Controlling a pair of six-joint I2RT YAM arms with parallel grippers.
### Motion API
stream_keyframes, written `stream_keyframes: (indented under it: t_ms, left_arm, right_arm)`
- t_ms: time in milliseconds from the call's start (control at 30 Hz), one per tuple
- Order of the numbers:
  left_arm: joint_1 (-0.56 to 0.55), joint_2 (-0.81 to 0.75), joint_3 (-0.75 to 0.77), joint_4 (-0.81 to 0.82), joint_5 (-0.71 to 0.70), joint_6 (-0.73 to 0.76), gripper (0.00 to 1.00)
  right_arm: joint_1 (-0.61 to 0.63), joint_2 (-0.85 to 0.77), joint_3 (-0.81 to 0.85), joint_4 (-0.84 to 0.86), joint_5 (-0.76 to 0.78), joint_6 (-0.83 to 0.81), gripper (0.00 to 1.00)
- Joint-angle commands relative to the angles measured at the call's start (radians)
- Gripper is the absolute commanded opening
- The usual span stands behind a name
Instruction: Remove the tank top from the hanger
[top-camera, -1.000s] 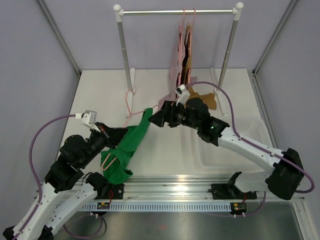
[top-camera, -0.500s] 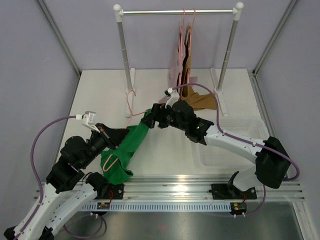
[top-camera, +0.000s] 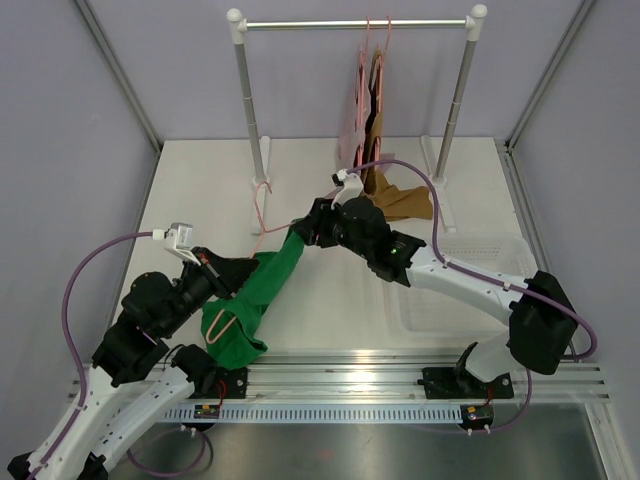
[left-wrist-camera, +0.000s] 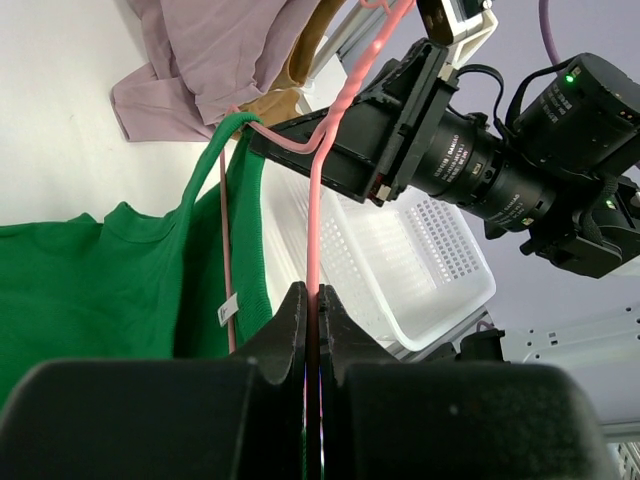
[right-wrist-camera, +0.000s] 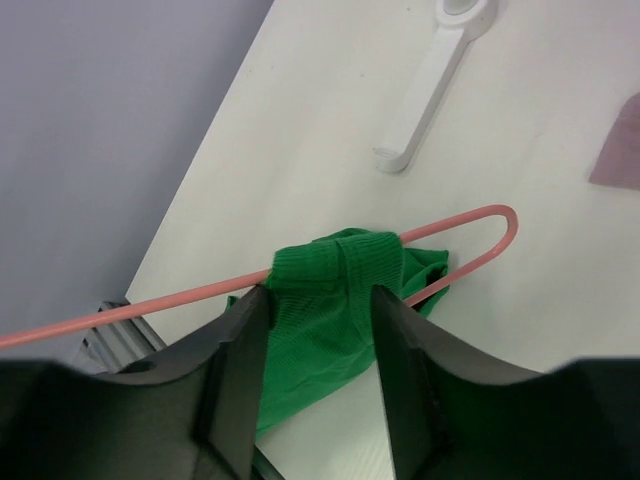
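Observation:
The green tank top (top-camera: 262, 292) hangs on a pink hanger (top-camera: 258, 208) that lies low over the table at the left. My left gripper (top-camera: 230, 272) is shut on the hanger's pink wire (left-wrist-camera: 316, 220), seen between its jaws (left-wrist-camera: 313, 300). My right gripper (top-camera: 304, 230) is open at the tank top's upper end. In the right wrist view its jaws (right-wrist-camera: 320, 300) straddle the green strap (right-wrist-camera: 340, 290) bunched at the hanger's bend (right-wrist-camera: 480, 245), without closing on it. The green cloth (left-wrist-camera: 90, 290) fills the left wrist view's left side.
A clothes rack (top-camera: 355, 23) stands at the back with pink and brown garments (top-camera: 366, 100) hanging on it. A brown garment (top-camera: 402, 202) lies by the rack's right foot. A white basket (top-camera: 475, 290) sits at the right and also shows in the left wrist view (left-wrist-camera: 420, 250).
My right gripper has moved left and forward onto the upper strap end of the tank top. The left gripper has kept its hold on the hanger and barely moved.

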Motion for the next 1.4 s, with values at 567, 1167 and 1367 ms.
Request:
stream_keyframes:
  t_ms: [567, 1167, 1367]
  left_arm:
    - [-0.005, 0.023, 0.087, -0.007, 0.091, 0.059, 0.0]
    - [-0.005, 0.072, -0.045, 0.739, 0.126, 0.109, 0.0]
    - [-0.023, 0.276, 0.018, 1.026, 0.094, 0.287, 0.0]
  right_arm:
    - [-0.129, 0.072, 0.077, -0.162, 0.205, -0.106, 0.0]
    - [-0.178, -0.409, -0.127, -0.186, -0.067, -0.092, 0.0]
    - [-0.178, -0.607, -0.061, -0.372, -0.227, -0.097, 0.0]
